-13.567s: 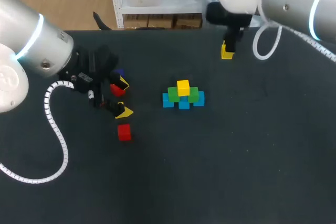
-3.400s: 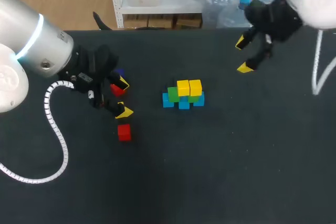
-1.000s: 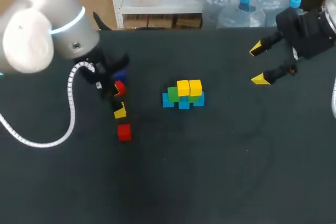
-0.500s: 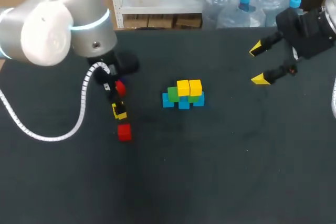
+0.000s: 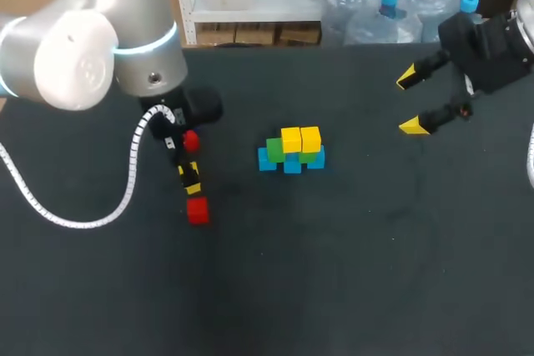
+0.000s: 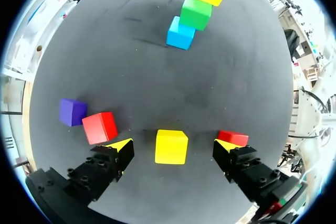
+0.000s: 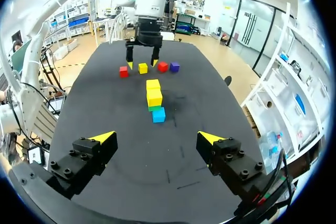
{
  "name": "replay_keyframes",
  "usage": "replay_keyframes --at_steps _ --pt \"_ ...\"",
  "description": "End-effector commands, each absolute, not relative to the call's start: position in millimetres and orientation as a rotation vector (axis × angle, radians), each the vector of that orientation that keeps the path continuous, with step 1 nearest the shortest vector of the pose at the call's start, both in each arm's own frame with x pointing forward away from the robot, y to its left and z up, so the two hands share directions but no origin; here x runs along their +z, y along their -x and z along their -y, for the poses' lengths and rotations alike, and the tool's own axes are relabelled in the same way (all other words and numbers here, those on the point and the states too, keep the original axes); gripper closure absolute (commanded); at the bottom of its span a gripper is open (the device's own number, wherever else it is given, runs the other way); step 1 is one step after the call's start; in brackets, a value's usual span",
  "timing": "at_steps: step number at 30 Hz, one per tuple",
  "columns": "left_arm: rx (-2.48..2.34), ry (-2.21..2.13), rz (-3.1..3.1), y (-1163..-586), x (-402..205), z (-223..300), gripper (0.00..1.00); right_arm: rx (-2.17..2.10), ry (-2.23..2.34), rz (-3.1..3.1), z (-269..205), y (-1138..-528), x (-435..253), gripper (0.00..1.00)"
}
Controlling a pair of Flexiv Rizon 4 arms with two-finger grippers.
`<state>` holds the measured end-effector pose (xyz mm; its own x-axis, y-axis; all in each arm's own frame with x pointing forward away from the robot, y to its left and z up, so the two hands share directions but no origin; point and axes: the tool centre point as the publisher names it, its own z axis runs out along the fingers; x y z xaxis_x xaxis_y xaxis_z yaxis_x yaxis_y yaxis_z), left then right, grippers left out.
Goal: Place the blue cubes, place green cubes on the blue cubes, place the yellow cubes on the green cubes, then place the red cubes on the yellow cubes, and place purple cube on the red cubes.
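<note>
My left gripper (image 6: 172,146) stands spread around one loose yellow cube (image 6: 171,147), its fingers clear of both sides. Two red cubes (image 6: 100,127) flank that cube, and one purple cube (image 6: 72,112) lies beside one of them. The stack (image 5: 291,156) counts three blue cubes (image 5: 292,165), two green cubes (image 5: 275,152) and two yellow cubes (image 5: 291,138). My right gripper (image 5: 410,102) is spread wide, holding nothing, well apart from the stack.

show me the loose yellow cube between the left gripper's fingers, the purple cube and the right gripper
loose yellow cube (image 6: 171,147): left wrist view, middle of its visible face.
purple cube (image 6: 72,112): left wrist view, middle of its visible face.
right gripper (image 5: 411,102): head view, midway between its two yellow tips.
</note>
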<state>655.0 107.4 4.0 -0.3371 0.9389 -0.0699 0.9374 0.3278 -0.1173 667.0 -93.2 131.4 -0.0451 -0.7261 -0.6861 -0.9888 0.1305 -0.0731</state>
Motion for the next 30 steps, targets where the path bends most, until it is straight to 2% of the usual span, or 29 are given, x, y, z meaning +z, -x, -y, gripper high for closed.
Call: replay_keyframes --at_steps 1,18,19,20,21,22,23,30 --pt "0.227 1.814 2.541 -658.5 2.2 -107.3 0.0 0.58 1.65 -1.827 93.2 -666.7 131.1 0.0" --pt "0.233 1.824 2.537 -656.9 -3.2 -106.9 0.0 0.58 1.65 -1.827 93.2 -666.7 131.1 0.0" --pt "0.235 1.831 2.528 -656.4 -3.8 -106.8 0.24 0.58 1.65 -1.827 93.2 -666.7 131.1 0.0" --pt "0.234 1.831 2.528 -656.1 -4.1 -106.6 0.58 0.58 1.65 -1.827 93.2 -666.7 131.1 0.0" --pt "0.238 1.834 2.52 -655.9 -4.8 -106.3 0.68 0.58 1.65 -1.827 93.2 -666.7 131.1 0.0" --pt "0.237 1.835 2.519 -655.8 -5.3 -106.1 0.98 0.58 1.65 -1.827 93.2 -666.7 131.1 0.0" --pt "0.236 1.836 2.518 -655.7 -5.7 -105.9 1.0 0.58 1.65 -1.827 93.2 -666.7 131.1 0.0" --pt "0.23 1.876 2.512 -654.7 -1.0 -100.0 1.0 0.58 1.65 -1.827 93.2 -666.7 131.1 0.0"
